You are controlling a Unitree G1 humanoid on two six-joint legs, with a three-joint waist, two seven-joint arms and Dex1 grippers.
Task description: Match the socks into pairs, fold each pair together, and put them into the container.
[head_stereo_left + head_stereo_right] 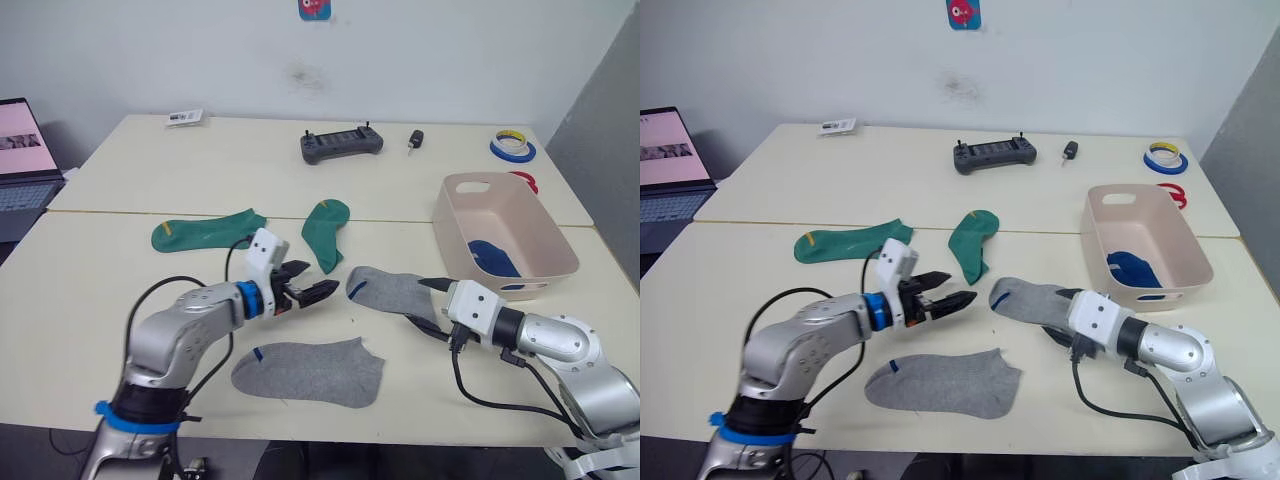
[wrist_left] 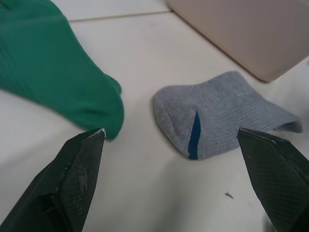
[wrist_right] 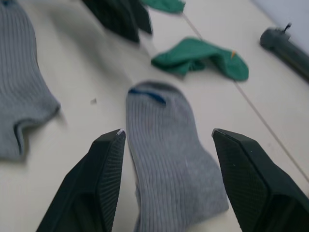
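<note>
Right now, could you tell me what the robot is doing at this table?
It is sorting socks. Blue socks already lie in the pink tub. Both grippers, open and empty, face each other over one grey sock: the left gripper at its toe end, the right gripper from the other end. The other grey sock lies flat nearer the table's front edge, and two green socks lie farther back.

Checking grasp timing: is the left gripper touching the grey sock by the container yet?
Apart. In the left wrist view the left gripper is open, its fingertips hanging short of the grey sock, with bare table showing between them.
</note>
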